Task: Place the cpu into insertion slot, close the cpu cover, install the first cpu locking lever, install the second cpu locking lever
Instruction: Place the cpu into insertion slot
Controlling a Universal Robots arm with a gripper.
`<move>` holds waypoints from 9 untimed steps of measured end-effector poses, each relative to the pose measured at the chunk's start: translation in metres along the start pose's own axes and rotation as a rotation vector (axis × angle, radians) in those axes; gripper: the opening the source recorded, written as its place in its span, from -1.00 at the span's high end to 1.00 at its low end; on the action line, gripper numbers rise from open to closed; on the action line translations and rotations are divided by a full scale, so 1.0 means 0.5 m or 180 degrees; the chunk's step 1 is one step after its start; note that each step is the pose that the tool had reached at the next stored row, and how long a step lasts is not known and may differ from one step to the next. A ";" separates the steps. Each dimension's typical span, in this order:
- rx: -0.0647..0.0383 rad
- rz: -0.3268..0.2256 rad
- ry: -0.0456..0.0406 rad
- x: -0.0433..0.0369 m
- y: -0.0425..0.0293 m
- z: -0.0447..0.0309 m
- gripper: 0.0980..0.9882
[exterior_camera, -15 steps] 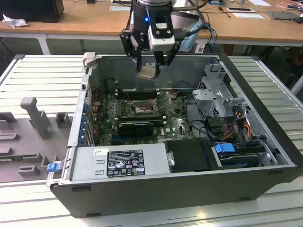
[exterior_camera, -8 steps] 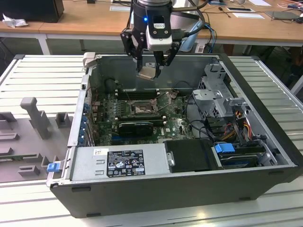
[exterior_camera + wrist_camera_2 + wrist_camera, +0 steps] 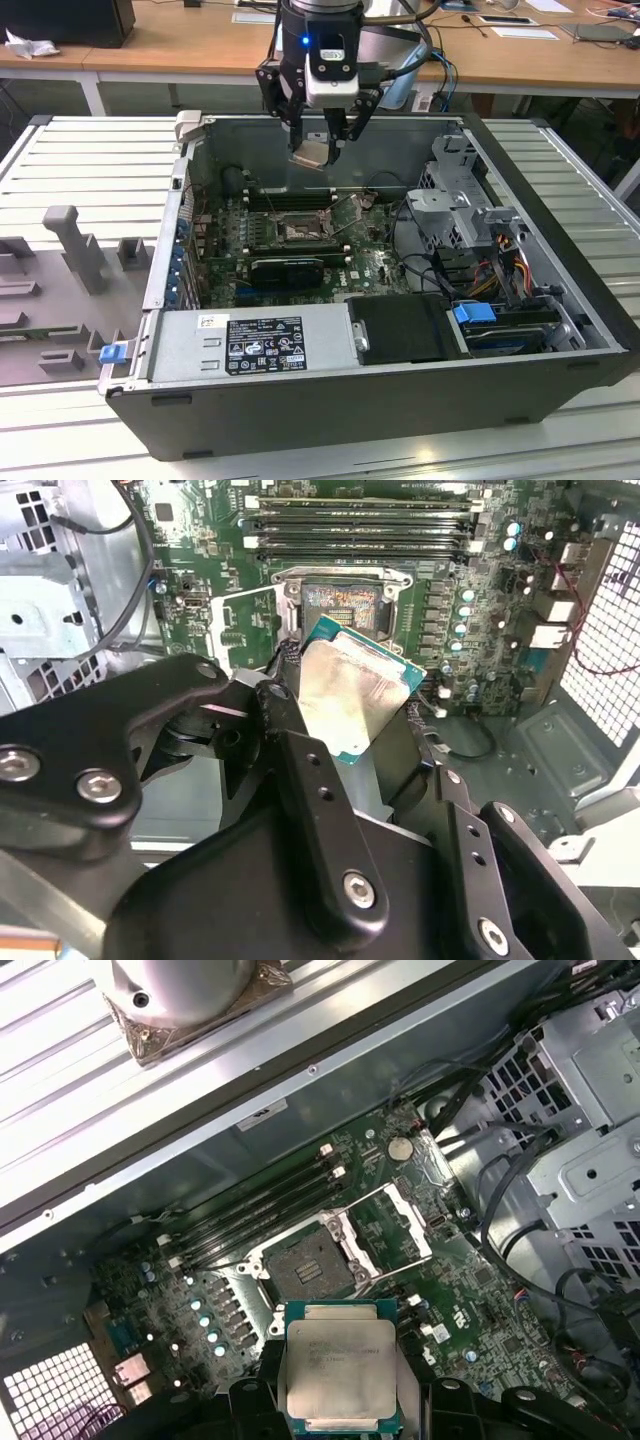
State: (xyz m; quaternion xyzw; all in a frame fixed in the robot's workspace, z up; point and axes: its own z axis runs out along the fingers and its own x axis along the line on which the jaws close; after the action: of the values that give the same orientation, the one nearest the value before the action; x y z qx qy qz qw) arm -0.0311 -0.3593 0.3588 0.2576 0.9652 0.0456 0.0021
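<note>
My gripper (image 3: 318,142) hangs over the back of the open computer case, shut on the cpu (image 3: 312,154). In both wrist views the cpu (image 3: 355,695) (image 3: 340,1365) is a silver-topped square chip with a green edge, pinched by its sides between my black fingers (image 3: 300,770). It rides well above the motherboard and tilts in the exterior view. The insertion slot (image 3: 297,232) (image 3: 340,605) (image 3: 305,1260) lies bare below, a dark square with a metal rim. The cpu cover (image 3: 411,1218) is swung open beside the slot.
Memory slots (image 3: 290,198) run behind the socket and a long black card (image 3: 290,268) lies in front of it. A drive cage with cables (image 3: 470,200) fills the exterior view's right. The silver power supply (image 3: 250,345) sits at the front. Case walls (image 3: 180,230) ring the board.
</note>
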 end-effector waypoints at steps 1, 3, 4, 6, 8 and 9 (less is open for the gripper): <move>0.0000 0.0019 -0.0002 0.000 0.000 0.000 0.03; -0.0001 0.0054 -0.0005 0.000 0.000 0.000 0.03; -0.0001 0.0068 -0.0006 0.000 0.000 0.000 0.03; -0.0002 0.0103 -0.0009 0.000 0.000 0.000 0.03; -0.0003 0.0139 -0.0013 0.000 0.000 0.000 0.03; -0.0003 0.0157 -0.0014 0.000 0.000 0.000 0.03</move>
State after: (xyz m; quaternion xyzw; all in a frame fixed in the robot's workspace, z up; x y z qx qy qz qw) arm -0.0310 -0.3593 0.3587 0.2814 0.9585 0.0456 0.0033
